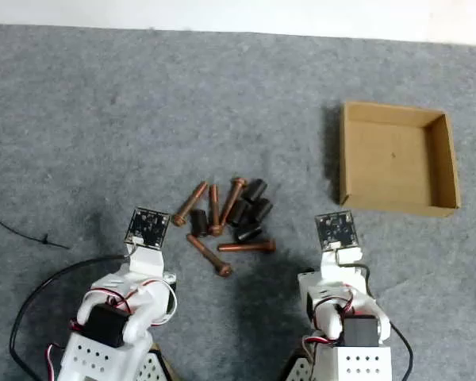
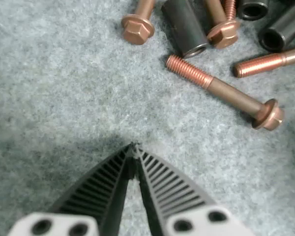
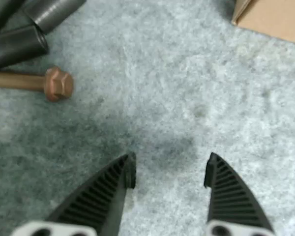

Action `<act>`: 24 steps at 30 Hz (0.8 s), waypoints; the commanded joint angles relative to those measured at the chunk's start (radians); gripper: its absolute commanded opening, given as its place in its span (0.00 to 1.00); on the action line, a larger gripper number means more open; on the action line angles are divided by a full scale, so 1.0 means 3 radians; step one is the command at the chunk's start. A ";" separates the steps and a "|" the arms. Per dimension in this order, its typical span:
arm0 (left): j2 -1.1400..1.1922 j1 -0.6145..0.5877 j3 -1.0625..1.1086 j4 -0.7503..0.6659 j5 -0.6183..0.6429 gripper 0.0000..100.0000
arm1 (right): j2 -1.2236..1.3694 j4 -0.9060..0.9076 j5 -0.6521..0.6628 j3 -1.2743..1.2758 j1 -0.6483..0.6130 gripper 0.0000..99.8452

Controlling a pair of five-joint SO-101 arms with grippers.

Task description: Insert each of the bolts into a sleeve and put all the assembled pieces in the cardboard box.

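Several copper bolts point(image 1: 216, 213) and black sleeves point(image 1: 250, 208) lie in a loose pile on the grey carpet at the middle. The empty cardboard box point(image 1: 393, 155) stands to the right. My left arm point(image 1: 147, 230) hovers just left of the pile; its gripper point(image 2: 134, 148) is shut and empty above bare carpet, short of a bolt point(image 2: 221, 92) and a sleeve point(image 2: 184, 27). Between pile and box is my right arm point(image 1: 337, 232), its gripper point(image 3: 170, 169) open over bare carpet. A bolt head point(image 3: 59, 83), sleeves point(image 3: 17, 45) and a box corner point(image 3: 275, 17) lie beyond it.
A thin black cable tie point(image 1: 32, 236) lies on the carpet at the far left. A black cable point(image 1: 40, 294) loops beside the left arm's base. Open carpet surrounds the pile and the box on all sides.
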 commanded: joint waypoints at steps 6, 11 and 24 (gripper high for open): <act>-0.0033 0.0176 0.0069 0.0015 -0.0005 0.01 | -0.0023 0.0023 -0.0010 0.0391 0.0028 0.21; -0.0033 0.0151 0.0069 0.0015 -0.0015 0.01 | -0.0023 0.0023 -0.0010 0.0391 0.0028 0.21; -0.0038 -0.1660 -0.0263 -0.0230 -0.0020 0.01 | -0.0023 0.0023 -0.0010 0.0391 0.0028 0.21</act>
